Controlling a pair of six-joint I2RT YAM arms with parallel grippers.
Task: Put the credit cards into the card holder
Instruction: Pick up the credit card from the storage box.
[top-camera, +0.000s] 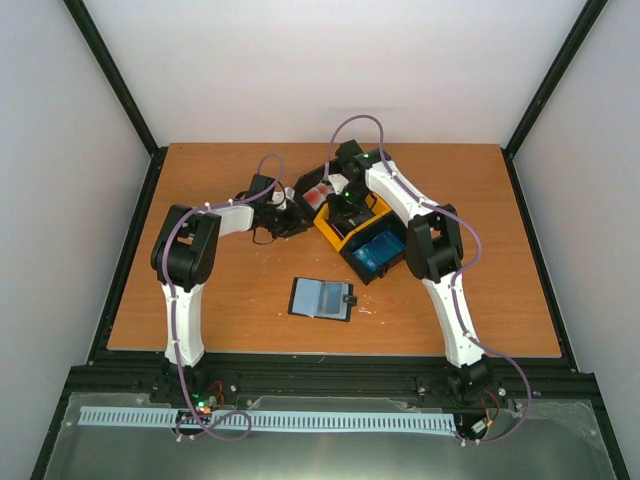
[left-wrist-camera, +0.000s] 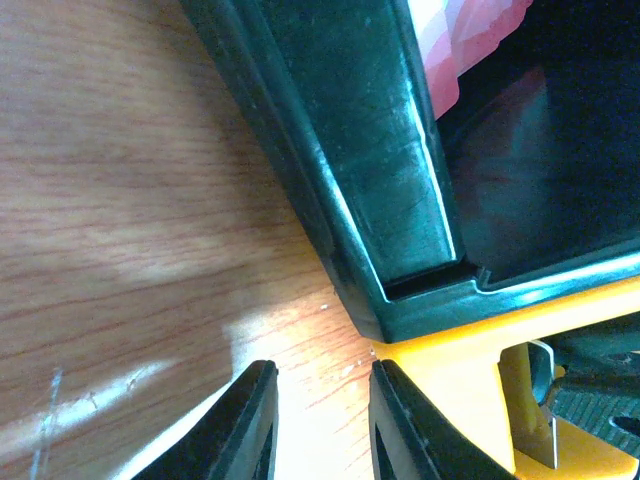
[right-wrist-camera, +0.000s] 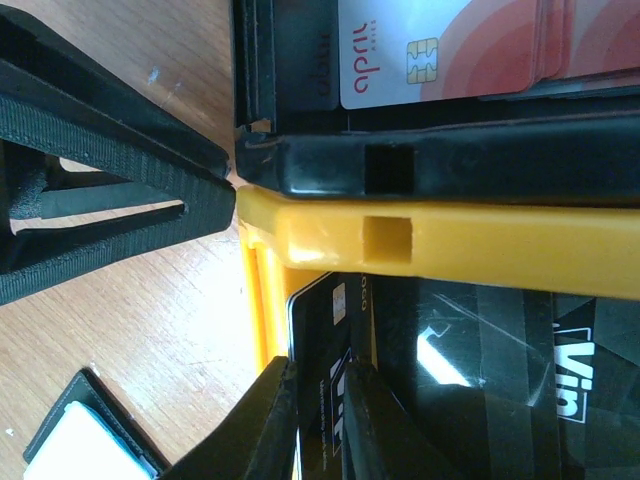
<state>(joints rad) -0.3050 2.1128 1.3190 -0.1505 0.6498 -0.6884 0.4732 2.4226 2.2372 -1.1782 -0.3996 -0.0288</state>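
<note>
The card holder (top-camera: 320, 298) lies open on the table, its grey-blue pockets facing up; one corner (right-wrist-camera: 90, 435) shows in the right wrist view. My right gripper (right-wrist-camera: 318, 368) reaches down into the yellow bin (right-wrist-camera: 450, 240) and is part open around a dark credit card (right-wrist-camera: 320, 320) tilted up on its edge. More dark cards lie flat beside it. Red-and-white cards (right-wrist-camera: 450, 50) lie in the far black bin (left-wrist-camera: 380, 180), blue cards (top-camera: 378, 250) in the near one. My left gripper (left-wrist-camera: 322, 370) is open just above bare wood at the bins' left corner, holding nothing.
The three joined bins (top-camera: 350, 225) stand at the middle of the table, angled. One left-gripper finger (right-wrist-camera: 100, 200) touches the corner where the black and yellow bins meet. The right arm (top-camera: 430, 240) arches over the bins from the right.
</note>
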